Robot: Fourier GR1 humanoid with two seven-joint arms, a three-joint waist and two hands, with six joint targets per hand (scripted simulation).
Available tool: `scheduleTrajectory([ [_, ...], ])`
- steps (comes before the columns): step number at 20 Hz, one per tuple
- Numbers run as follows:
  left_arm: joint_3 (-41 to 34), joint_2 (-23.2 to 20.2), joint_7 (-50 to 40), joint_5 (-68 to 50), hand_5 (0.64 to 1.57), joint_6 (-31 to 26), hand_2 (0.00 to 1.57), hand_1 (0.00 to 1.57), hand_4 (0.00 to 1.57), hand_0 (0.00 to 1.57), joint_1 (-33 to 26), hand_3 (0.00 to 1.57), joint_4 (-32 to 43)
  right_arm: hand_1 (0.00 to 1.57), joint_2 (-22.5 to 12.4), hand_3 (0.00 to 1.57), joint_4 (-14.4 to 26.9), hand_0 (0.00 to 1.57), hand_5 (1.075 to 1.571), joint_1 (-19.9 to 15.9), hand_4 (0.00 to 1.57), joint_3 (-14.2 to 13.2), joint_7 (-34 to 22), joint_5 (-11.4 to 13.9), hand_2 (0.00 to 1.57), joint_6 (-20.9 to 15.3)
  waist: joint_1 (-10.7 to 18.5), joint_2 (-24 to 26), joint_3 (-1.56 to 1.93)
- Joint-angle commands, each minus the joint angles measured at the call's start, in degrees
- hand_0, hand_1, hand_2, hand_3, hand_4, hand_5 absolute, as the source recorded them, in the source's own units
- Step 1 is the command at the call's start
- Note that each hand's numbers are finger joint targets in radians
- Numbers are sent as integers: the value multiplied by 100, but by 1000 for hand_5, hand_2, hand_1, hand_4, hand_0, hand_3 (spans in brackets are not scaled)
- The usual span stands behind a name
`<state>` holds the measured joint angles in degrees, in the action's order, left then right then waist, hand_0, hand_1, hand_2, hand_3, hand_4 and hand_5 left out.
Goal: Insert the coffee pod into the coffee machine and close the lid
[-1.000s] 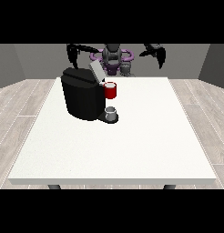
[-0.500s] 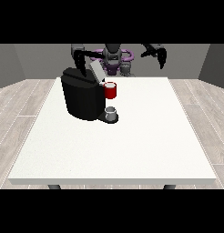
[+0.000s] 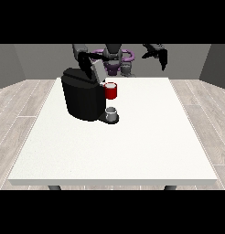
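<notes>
1. Black and bulky, the coffee machine (image 3: 82, 98) stood on the white table (image 3: 132, 141) towards its far left part, well back from the near edge.
2. The machine's body was rounded and dark, with a grey lid (image 3: 97, 71) tilted up at its top on the side nearer the robot.
3. A red thing at the machine (image 3: 111, 91) sat at the machine's front, high on the side facing the table's middle.
4. Directly below it, a small grey thing (image 3: 112, 112) rested on the machine's dark base; whether this was the coffee pod could not be told.
5. The hand at the view's left (image 3: 85, 61) was above the machine's top, close to the raised lid; it could not be made out whether its fingers were straight or curled, nor whether it had hold of anything.
6. The hand at the view's right (image 3: 159, 54) hung in the air beyond the table's far edge, well apart from the machine, its fingers pointing downward and relaxed, with nothing in them.
</notes>
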<state>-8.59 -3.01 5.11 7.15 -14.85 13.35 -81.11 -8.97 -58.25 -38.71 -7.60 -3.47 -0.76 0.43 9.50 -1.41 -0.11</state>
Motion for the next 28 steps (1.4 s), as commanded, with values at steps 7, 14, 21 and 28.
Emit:
scheduleTrajectory([
  [7,-65,-199,30,-19,1571,183,0,0,358,0,187,0,-22,0,-231,0,193,0,1571,-648,118,239,217,232,0,371,-32,-430,11],
  [14,38,-297,237,-102,1571,-156,0,0,330,0,-24,0,69,0,-179,0,83,0,1571,-1181,0,264,-171,343,0,81,379,-475,10],
  [21,292,-126,116,116,1571,45,0,0,331,0,378,0,-11,0,-119,0,-113,0,1571,-1540,87,562,-473,750,0,-184,694,-682,8],
  [28,439,-39,188,120,1571,-24,0,0,438,0,471,0,-10,0,-304,0,-416,0,1571,-1768,241,534,-844,937,0,-332,1159,-846,11],
])
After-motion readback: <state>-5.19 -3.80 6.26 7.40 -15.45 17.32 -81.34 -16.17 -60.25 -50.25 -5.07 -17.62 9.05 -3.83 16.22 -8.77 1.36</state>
